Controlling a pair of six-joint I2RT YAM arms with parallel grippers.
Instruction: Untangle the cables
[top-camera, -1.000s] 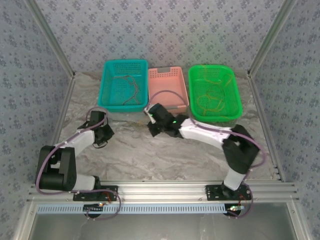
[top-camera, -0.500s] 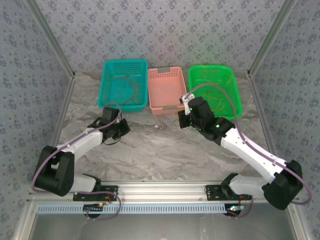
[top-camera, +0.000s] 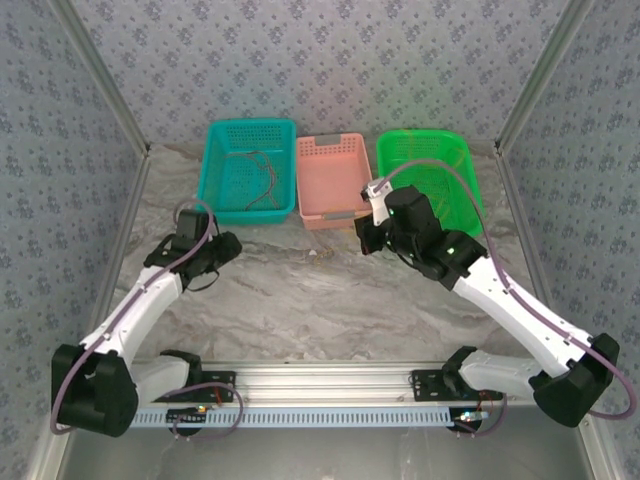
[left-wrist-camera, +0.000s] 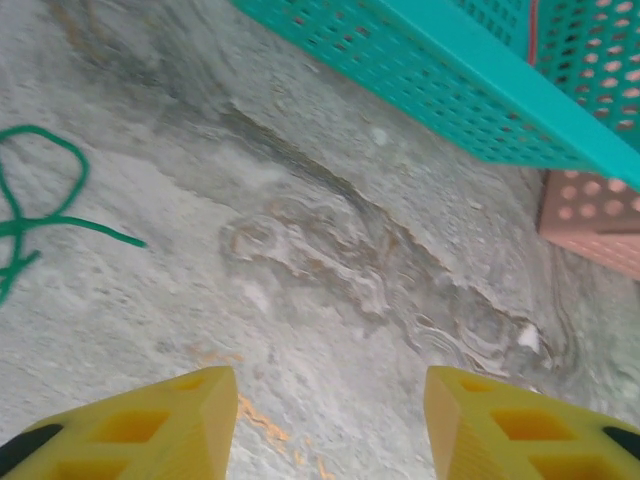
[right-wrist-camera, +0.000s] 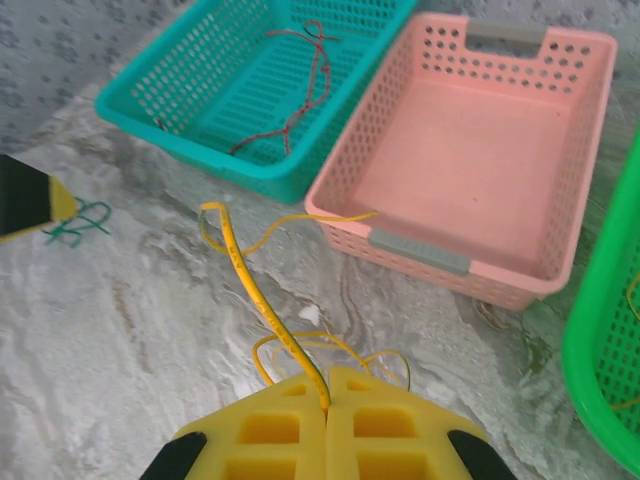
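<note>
Pinching yellow cable (right-wrist-camera: 250, 285): right claw (right-wrist-camera: 327, 385) | left claw (left-wrist-camera: 328, 385) parted, green cable (left-wrist-camera: 50, 222) nearby

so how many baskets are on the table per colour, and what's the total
teal basket: 1
pink basket: 1
green basket: 1
total: 3
</note>
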